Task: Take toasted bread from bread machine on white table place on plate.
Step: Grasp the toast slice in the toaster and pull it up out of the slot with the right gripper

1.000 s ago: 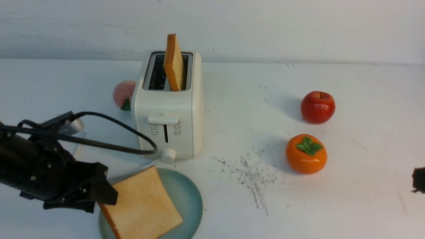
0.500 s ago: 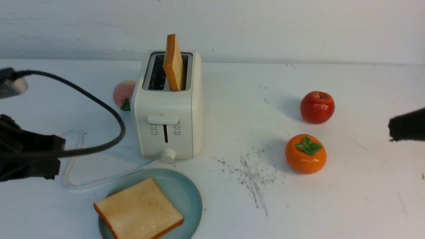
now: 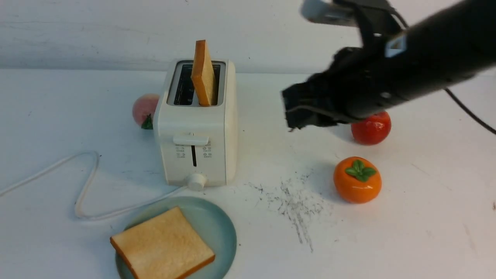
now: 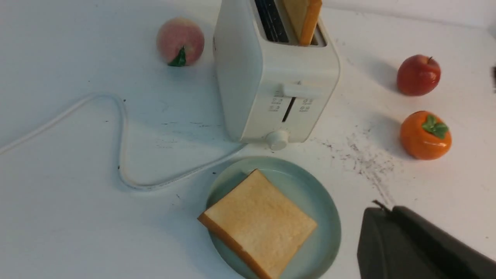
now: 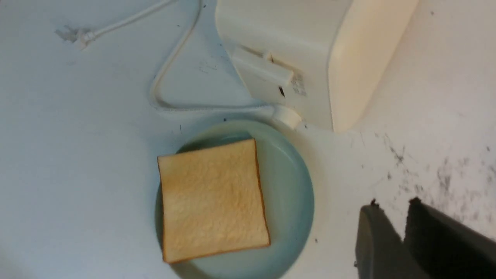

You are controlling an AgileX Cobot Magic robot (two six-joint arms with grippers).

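The bread machine (image 3: 195,124) stands mid-table on the white table (image 3: 271,240). One slice of toasted bread (image 3: 203,73) stands upright in its right slot. A second slice (image 3: 162,246) lies flat on the teal plate (image 3: 223,232) in front of the bread machine. My right gripper (image 3: 298,110) hovers to the right of the bread machine at about slot height; in the right wrist view (image 5: 391,205) its jaws stand slightly apart and empty. My left gripper (image 4: 381,211) is out of the front view; its jaws are together and empty, above the table beside the plate (image 4: 321,209).
A peach (image 3: 143,110) sits behind the bread machine's left side. A red apple (image 3: 372,130) and an orange persimmon (image 3: 357,180) stand to the right. The white cord (image 3: 85,182) loops on the table at left. Dark scuff marks (image 3: 294,201) lie mid-table.
My left arm let go of the slice on the plate and drew back out of the front view. My right arm swung in from the right edge up toward the bread machine.
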